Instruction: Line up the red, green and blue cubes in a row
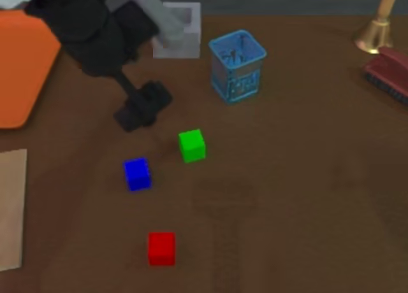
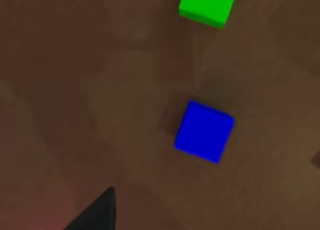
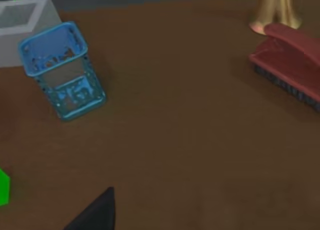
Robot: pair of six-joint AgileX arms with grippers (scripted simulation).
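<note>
Three small cubes lie apart on the brown table. The green cube (image 1: 192, 145) (image 2: 207, 5) is near the middle, the blue cube (image 1: 137, 174) (image 2: 203, 131) sits left of it and nearer the front, and the red cube (image 1: 161, 248) is closest to the front edge. My left gripper (image 1: 141, 107) hangs open and holds nothing, behind the blue cube and left of the green one. Only one dark fingertip (image 2: 101, 212) shows in the left wrist view. My right arm is out of the top view. Its wrist view shows one fingertip (image 3: 101, 210) over bare table with nothing held, and the green cube's edge (image 3: 3, 187).
A light-blue see-through bin (image 1: 237, 67) (image 3: 62, 70) stands at the back, with a grey open box (image 1: 182, 30) to its left. An orange block (image 1: 22, 64) fills the back left. A tan sheet (image 1: 13, 207) lies at the left edge. A brass bell (image 1: 376, 32) and a red brush (image 1: 389, 73) sit at the back right.
</note>
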